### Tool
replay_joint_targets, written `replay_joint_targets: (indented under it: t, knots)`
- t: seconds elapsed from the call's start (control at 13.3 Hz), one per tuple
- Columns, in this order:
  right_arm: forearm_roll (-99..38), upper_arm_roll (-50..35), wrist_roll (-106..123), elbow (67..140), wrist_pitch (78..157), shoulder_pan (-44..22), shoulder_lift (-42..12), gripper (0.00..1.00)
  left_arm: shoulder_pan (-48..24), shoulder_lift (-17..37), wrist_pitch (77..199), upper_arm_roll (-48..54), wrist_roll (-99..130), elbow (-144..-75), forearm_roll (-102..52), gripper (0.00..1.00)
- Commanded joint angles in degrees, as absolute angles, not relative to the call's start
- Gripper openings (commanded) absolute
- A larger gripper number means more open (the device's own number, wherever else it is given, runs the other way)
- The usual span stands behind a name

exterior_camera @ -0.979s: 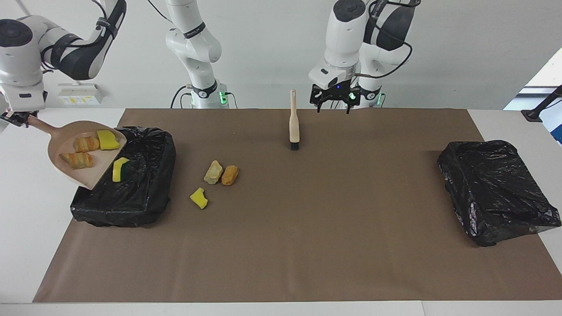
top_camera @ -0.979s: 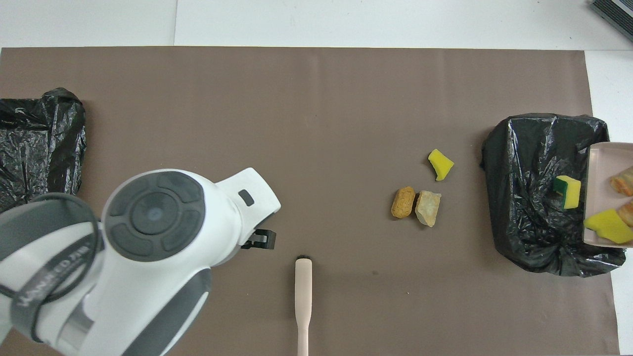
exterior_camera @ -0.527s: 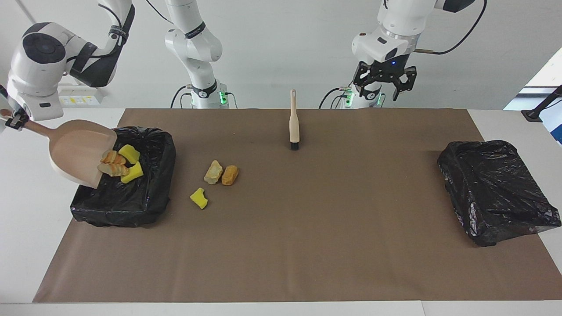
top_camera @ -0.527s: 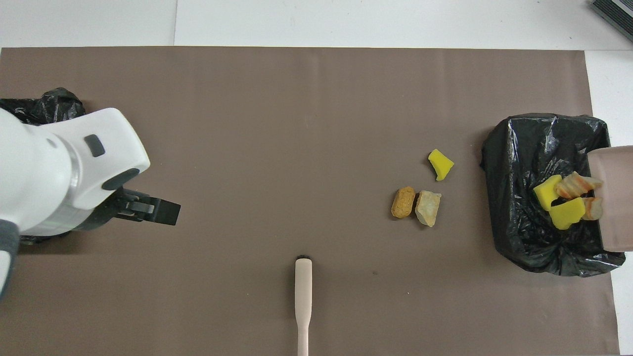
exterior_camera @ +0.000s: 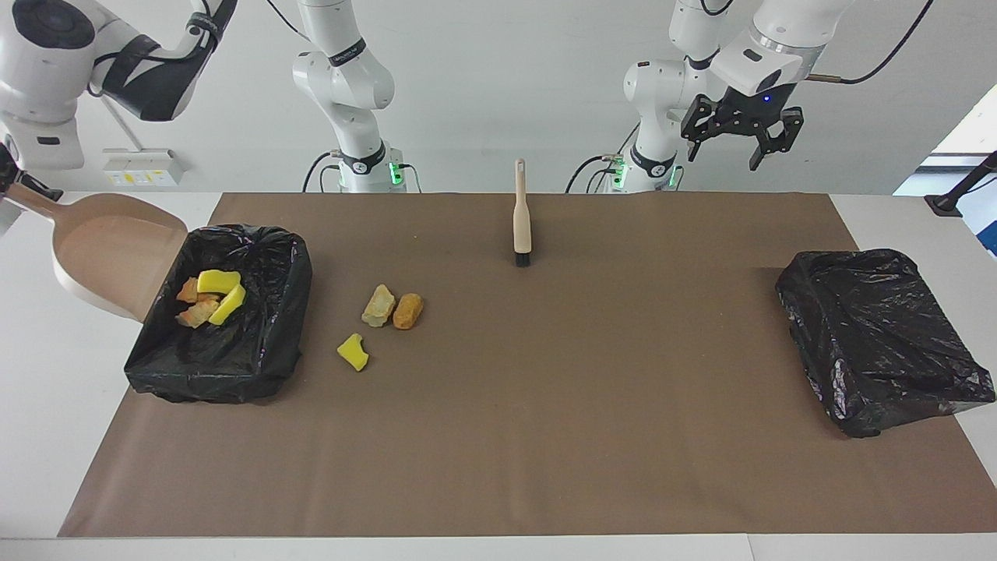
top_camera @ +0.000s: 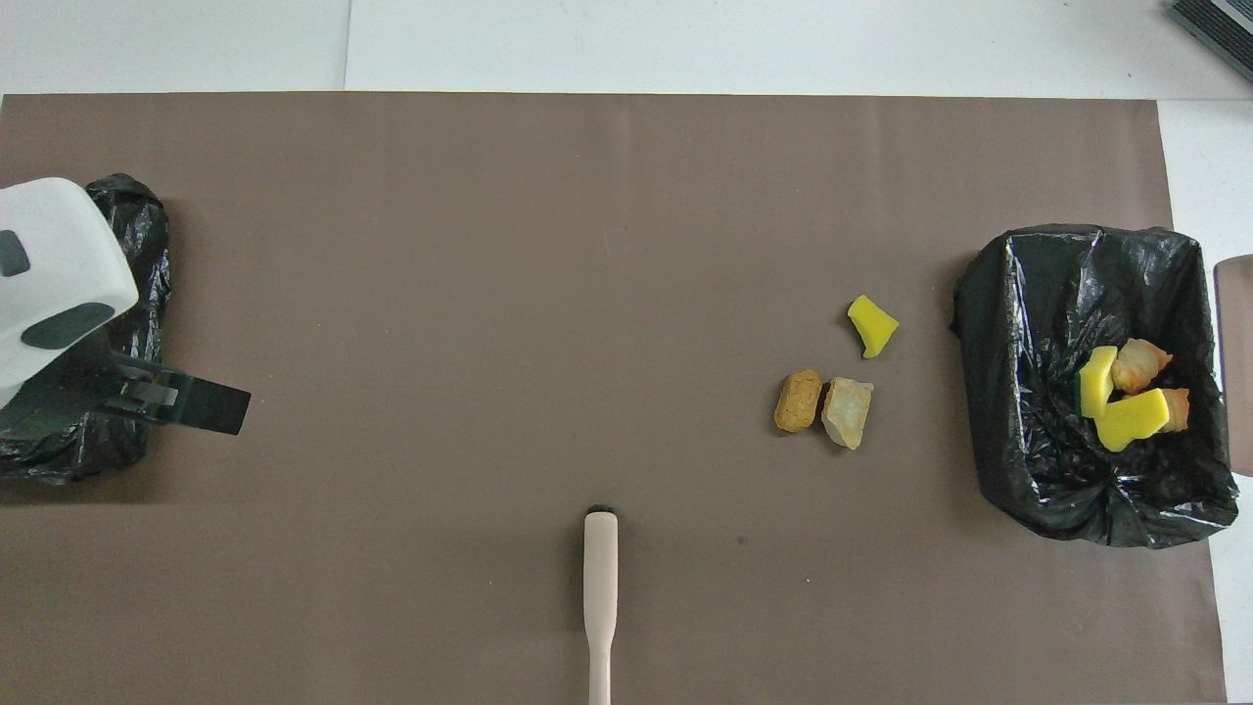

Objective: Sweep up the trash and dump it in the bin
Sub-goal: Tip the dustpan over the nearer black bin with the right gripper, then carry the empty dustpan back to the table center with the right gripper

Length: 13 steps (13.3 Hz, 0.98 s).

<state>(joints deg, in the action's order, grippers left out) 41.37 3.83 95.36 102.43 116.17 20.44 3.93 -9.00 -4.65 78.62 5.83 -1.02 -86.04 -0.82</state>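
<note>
We count seven trash scraps (exterior_camera: 209, 294): four, spongy yellow and flaky brown, lie in the crinkled black-lined bin (exterior_camera: 257, 366); three rest on the brown counter (exterior_camera: 545, 436) beside it. Our right hand (exterior_camera: 9, 181) clenches the smooth beige dustpan (exterior_camera: 109, 249); our left hand (exterior_camera: 740, 148) hangs released.
</note>
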Motion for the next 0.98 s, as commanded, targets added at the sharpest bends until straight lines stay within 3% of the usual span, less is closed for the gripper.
replay_joint_targets:
  t: [0.0,0.23,0.45,0.9]
  knots:
    - [34.39,3.69,91.52,100.47,113.65,21.09,5.01,0.0,-7.65,-4.39,77.78,5.98,-2.02,-84.81,-1.67,1.0]
    - [24.28,2.82,75.47,99.93,108.12,20.31,5.45,0.0,-6.5,-4.48,77.87,5.89,-1.67,-85.08,-1.67,1.0]
    - [22.16,-2.36,54.3,100.46,102.06,14.61,5.54,0.0,-6.42,-4.57,77.7,5.89,-1.32,-85.08,-1.58,1.0]
    - [10.13,-4.39,7.2,100.55,101.07,-5.85,-1.56,0.0,-3.17,-4.48,77.43,5.8,-1.58,-85.08,-1.32,1.0]
